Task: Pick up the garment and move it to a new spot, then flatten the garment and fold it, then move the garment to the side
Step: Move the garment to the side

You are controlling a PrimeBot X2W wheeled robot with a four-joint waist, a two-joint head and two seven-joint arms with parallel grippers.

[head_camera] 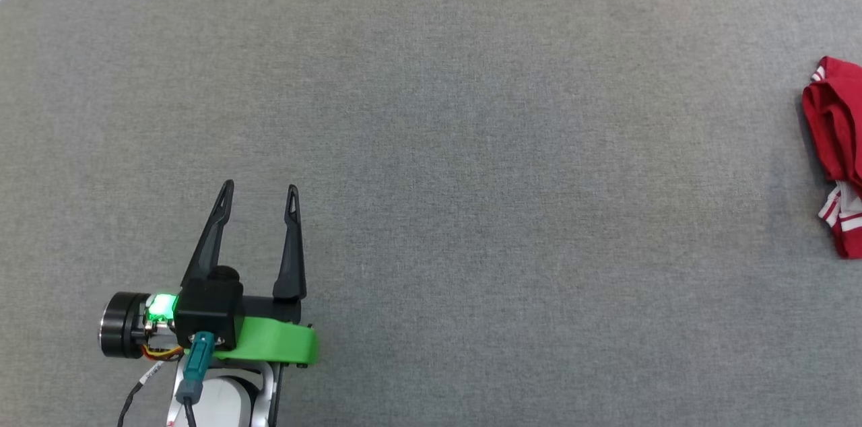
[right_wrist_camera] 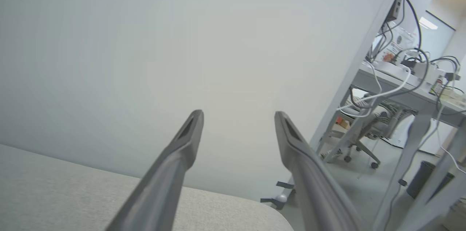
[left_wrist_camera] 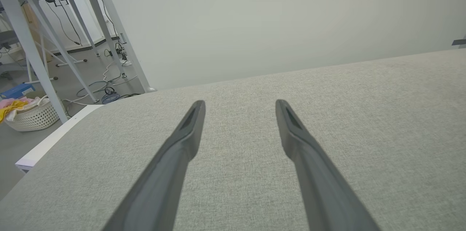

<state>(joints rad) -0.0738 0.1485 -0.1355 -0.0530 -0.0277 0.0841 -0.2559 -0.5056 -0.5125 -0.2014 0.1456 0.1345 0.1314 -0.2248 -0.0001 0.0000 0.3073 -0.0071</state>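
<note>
My left end effector (head_camera: 260,186) and right end effector (right_wrist_camera: 238,114) both released, empty; shirt (head_camera: 837,137) bunched at the table's (head_camera: 471,110) right edge, looks soft, light, limp, so I'd pinch a raised fold.

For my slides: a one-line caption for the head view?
Open left gripper over the grey fabric surface; red garment lies crumpled at the picture's right edge.
</note>
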